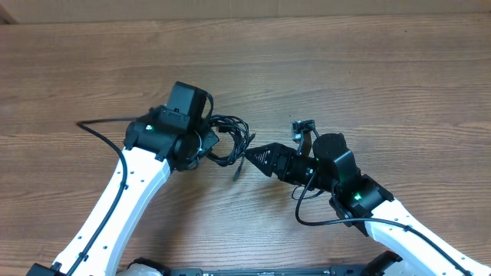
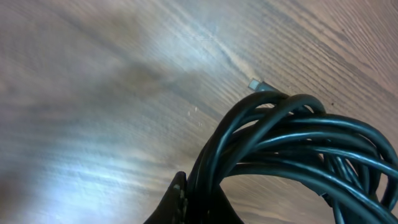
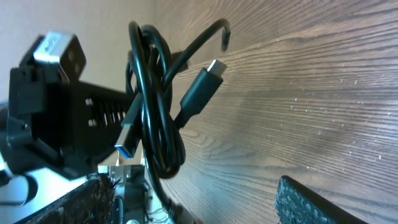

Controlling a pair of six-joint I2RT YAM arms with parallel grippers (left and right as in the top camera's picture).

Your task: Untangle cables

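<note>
The cables (image 1: 230, 136) are a small coil of thin black cords, held up at the table's middle. My left gripper (image 1: 205, 142) is shut on the coil; in the left wrist view the cords (image 2: 292, 143) run out of the dark jaws (image 2: 189, 202), with a silvery plug end (image 2: 255, 84) behind them. In the right wrist view the coil (image 3: 152, 118) hangs from the left gripper (image 3: 56, 118), showing a black plug (image 3: 202, 87) and a blue-tipped plug (image 3: 127, 148). My right gripper (image 1: 247, 159) is open just right of the coil, fingers wide apart (image 3: 205, 205). One strand (image 3: 166, 186) trails down beside its left finger.
The wooden table (image 1: 368, 69) fills the view. A thicker black arm wire (image 1: 100, 129) lies across the table at the left, and another loops beside the right arm (image 1: 305, 216). The table's far edge (image 1: 245, 17) runs along the top.
</note>
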